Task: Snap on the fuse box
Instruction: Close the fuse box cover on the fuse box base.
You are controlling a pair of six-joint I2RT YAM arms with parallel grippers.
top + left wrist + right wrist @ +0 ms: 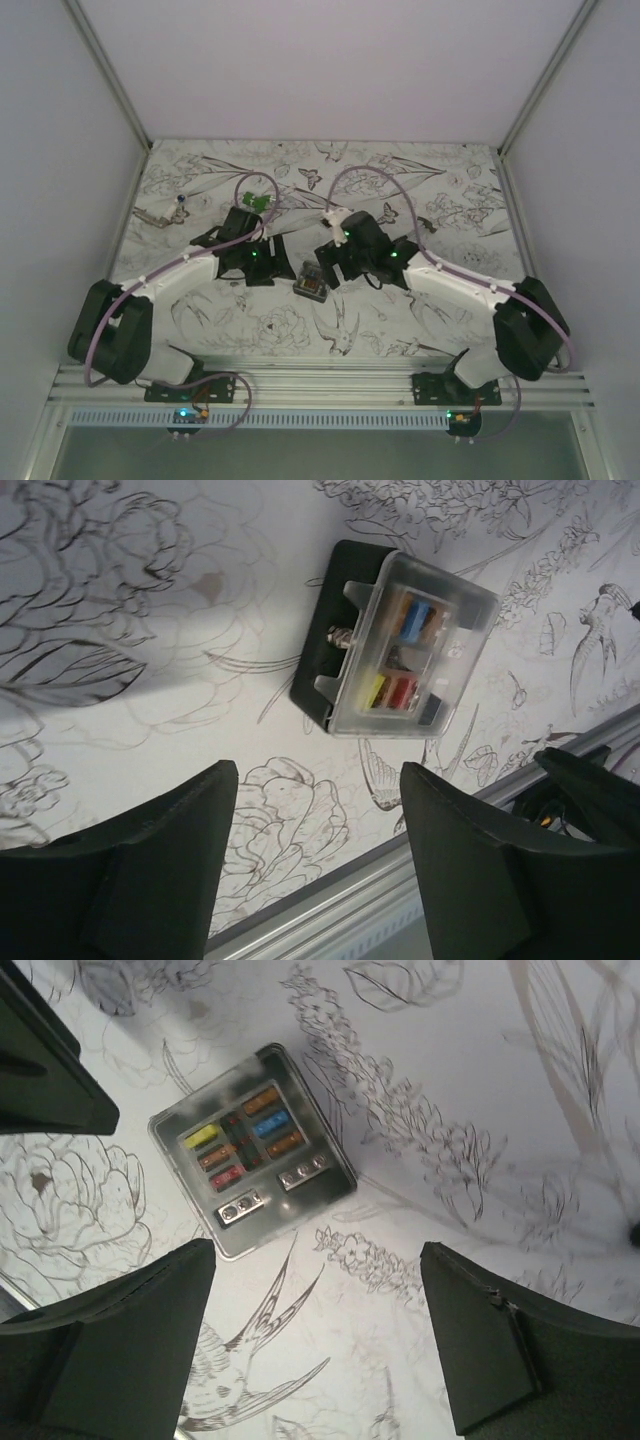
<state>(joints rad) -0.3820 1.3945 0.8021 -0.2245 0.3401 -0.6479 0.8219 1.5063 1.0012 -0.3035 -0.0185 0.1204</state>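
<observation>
The fuse box (311, 283) is a small black square box with a clear cover over orange, red, yellow and blue fuses. It lies flat on the patterned table between the two grippers. In the left wrist view it (400, 645) lies ahead of my open, empty left gripper (320, 780). In the right wrist view it (250, 1147) lies ahead and left of my open, empty right gripper (320, 1260). In the top view the left gripper (270, 262) is just left of the box and the right gripper (330, 265) just right of it. Neither touches it.
A small green plastic piece (258, 203) lies behind the left arm. A thin tool (160, 214) lies at the far left of the table. The aluminium rail (320, 378) runs along the near edge, also in the left wrist view (420, 880).
</observation>
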